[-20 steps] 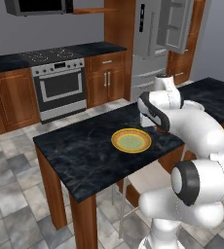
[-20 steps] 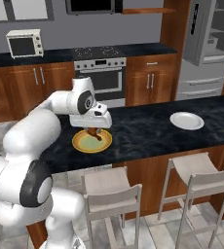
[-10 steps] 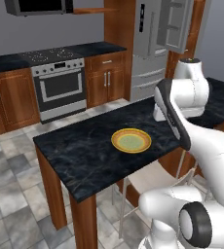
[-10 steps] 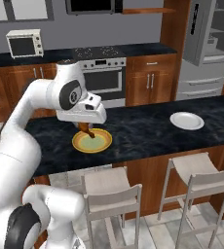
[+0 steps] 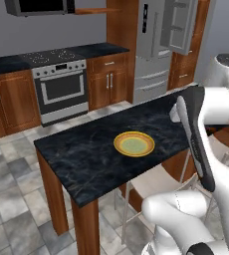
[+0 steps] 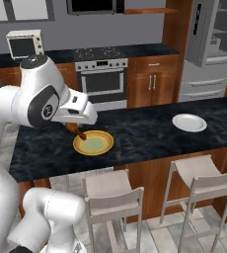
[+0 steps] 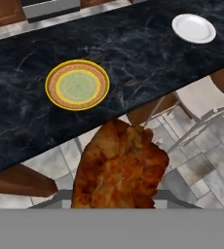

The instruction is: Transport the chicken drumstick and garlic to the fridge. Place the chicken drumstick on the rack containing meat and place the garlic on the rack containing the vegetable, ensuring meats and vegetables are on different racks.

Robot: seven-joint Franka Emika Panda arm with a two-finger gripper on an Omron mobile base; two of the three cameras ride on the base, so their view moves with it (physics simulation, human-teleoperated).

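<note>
The glossy brown-orange chicken drumstick (image 7: 119, 170) hangs in my gripper (image 7: 116, 197), which is shut on it; the drumstick covers the fingertips. From the right base view, the drumstick (image 6: 75, 130) pokes out below the hand, just above the left rim of a yellow plate (image 6: 93, 144). Far across the kitchen stands the grey fridge (image 5: 154, 37) with its door (image 5: 180, 24) swung open. Its door shelves can be made out. The garlic is out of view.
The yellow plate (image 7: 77, 85) lies bare on the black marble island (image 5: 86, 154). A white plate (image 6: 189, 122) sits further right on the counter. Two stools (image 6: 113, 197) stand in front of the island. A stove (image 5: 61, 89) lines the back wall.
My gripper has risen from the yellow plate with the drumstick in it, and the arm has swung up higher. The plate has stayed where it was.
</note>
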